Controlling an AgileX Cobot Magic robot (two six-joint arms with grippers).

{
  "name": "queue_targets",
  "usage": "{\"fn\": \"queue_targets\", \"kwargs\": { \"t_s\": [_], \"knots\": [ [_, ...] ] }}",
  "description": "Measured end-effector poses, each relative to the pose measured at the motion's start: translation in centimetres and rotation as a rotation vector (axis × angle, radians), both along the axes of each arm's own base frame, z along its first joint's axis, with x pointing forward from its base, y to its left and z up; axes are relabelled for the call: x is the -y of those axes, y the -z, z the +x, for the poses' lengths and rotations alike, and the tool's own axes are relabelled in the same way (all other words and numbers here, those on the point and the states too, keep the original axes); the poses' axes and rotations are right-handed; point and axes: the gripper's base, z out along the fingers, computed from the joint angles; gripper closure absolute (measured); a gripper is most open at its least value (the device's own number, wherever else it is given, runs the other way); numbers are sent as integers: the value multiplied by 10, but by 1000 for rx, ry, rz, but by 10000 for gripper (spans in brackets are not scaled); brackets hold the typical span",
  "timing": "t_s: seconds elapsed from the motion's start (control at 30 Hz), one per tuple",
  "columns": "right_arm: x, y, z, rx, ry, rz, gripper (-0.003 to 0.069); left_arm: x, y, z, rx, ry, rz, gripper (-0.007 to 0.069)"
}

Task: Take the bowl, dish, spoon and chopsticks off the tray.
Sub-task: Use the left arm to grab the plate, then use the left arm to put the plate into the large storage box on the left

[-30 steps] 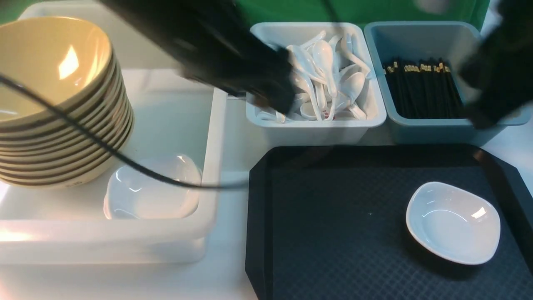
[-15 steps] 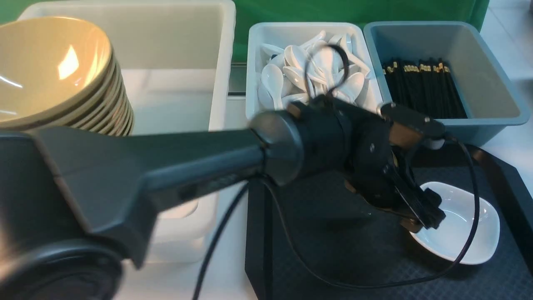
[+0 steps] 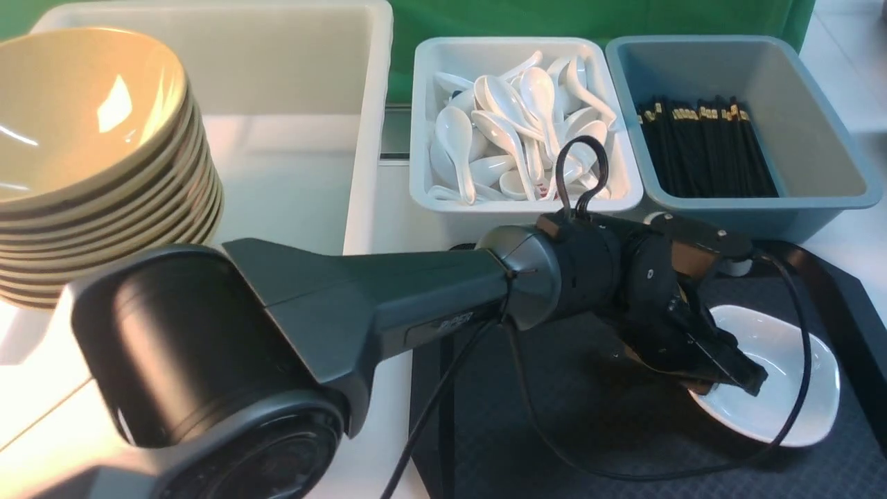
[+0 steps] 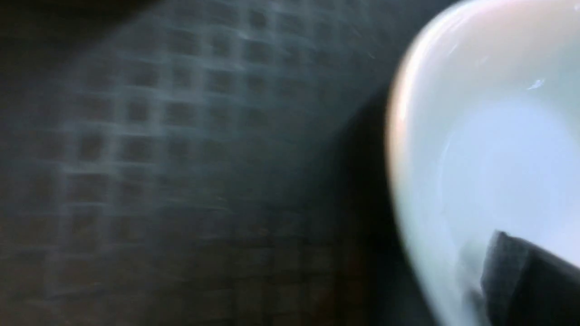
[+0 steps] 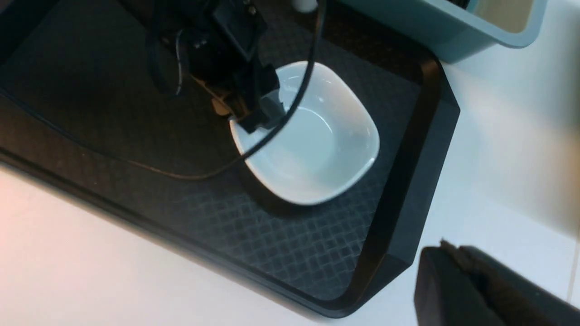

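Front view: the left tool (image 3: 738,378) is meeting the small white dish (image 3: 786,395) at its rim, on the black tray (image 3: 554,423) by the bench's right edge; clamped or not, I cannot tell. Left wrist view: one finger (image 4: 530,285) is sitting inside the glossy dish, risking a slip. Right wrist view: the right tool (image 5: 457,285) is hanging beyond the tray, its opening unseen.

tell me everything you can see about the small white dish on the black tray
The small glossy white dish is shallow, rounded-square, empty and looks ceramic. It sits upright on the right part of the black textured tray. The left gripper is at its left rim, one finger inside; grip unclear.
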Motion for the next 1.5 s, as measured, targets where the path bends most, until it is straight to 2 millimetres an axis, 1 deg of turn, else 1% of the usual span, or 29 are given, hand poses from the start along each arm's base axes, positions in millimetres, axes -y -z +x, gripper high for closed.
{"fn": "queue_targets", "kwargs": {
  "t_s": [0.07, 0.1, 0.13, 0.2, 0.3, 0.33, 0.37, 0.43, 0.5, 0.53, 0.57, 0.6, 0.63, 0.7, 0.73, 0.77, 0.8, 0.83, 0.87, 0.9, 0.93, 0.97, 1.0, 1.07, 1.17, 1.2, 1.3, 1.4, 1.5],
  "knots": [
    [0, 0, 0, 0, 0, 0, 615, 1, -5, 0, -15, 20, 4, 561],
    [0, 0, 0, 0, 0, 0, 615, -1, -16, -1, -21, 51, 21, 589],
    [0, 0, 0, 0, 0, 0, 615, -2, -18, 0, -20, 55, 22, 595],
    [0, 0, 0, -1, -1, 2, 615, -10, -33, 0, -9, 95, 62, 613],
    [-7, -4, 3, -26, -40, 20, 615, -42, -84, 4, 69, 132, 142, 622],
    [-11, -7, 6, -35, -65, 29, 614, -54, -100, 5, 86, 130, 160, 623],
    [-17, -11, 10, -38, -99, 38, 614, -66, -122, 4, 118, 123, 164, 623],
    [-34, -22, 21, -43, -197, 96, 614, -104, -173, 1, 193, 81, 191, 623],
    [-50, -31, 31, -39, -295, 136, 614, -139, -210, -4, 238, 11, 183, 623],
    [-52, -32, 33, -41, -299, 147, 614, -143, -213, -5, 246, 1, 184, 623],
    [-67, -38, 43, -41, -383, 187, 614, -182, -238, -11, 269, -93, 167, 624],
    [-73, -40, 46, -45, -419, 208, 614, -195, -243, -14, 271, -126, 163, 624],
    [-83, -41, 52, -49, -469, 241, 614, -221, -250, -19, 271, -192, 161, 624],
    [-102, -42, 62, -51, -554, 272, 614, -264, -250, -29, 250, -308, 170, 624],
    [-103, -41, 64, -50, -561, 269, 614, -268, -249, -30, 247, -318, 173, 624],
    [-118, -40, 71, -55, -614, 278, 614, -294, -241, -36, 220, -395, 177, 624],
    [-131, -39, 77, -64, -659, 270, 614, -313, -229, -41, 184, -457, 182, 624],
    [-136, -38, 79, -71, -672, 266, 614, -316, -231, -42, 189, -469, 175, 624],
    [-152, -37, 85, -90, -721, 251, 614, -334, -219, -46, 158, -537, 168, 624],
    [-169, -36, 90, -110, -769, 232, 614, -345, -211, -47, 137, -582, 163, 624],
    [-179, -36, 91, -119, -799, 219, 614, -354, -202, -48, 117, -622, 163, 624],
    [-200, -33, 97, -149, -847, 180, 614, -365, -194, -48, 100, -668, 157, 624],
    [-200, -35, 97, -139, -848, 180, 614, -366, -192, -48, 93, -673, 159, 624],
    [-232, -37, 102, -158, -918, 112, 614, -378, -179, -46, 82, -716, 165, 624],
    [-253, -38, 105, -168, -960, 70, 614, -381, -166, -42, 70, -716, 175, 624],
    [-259, -39, 106, -168, -970, 64, 614, -380, -157, -39, 54, -702, 176, 621],
    [-264, -39, 110, -168, -971, 58, 614, -377, -144, -33, 21, -684, 167, 603],
    [-263, -39, 110, -183, -972, 43, 614, -376, -130, -26, 0, -628, 195, 522],
    [-261, -38, 108, -209, -976, 27, 614, -375, -122, -23, -14, -591, 215, 388]
  ]
}}
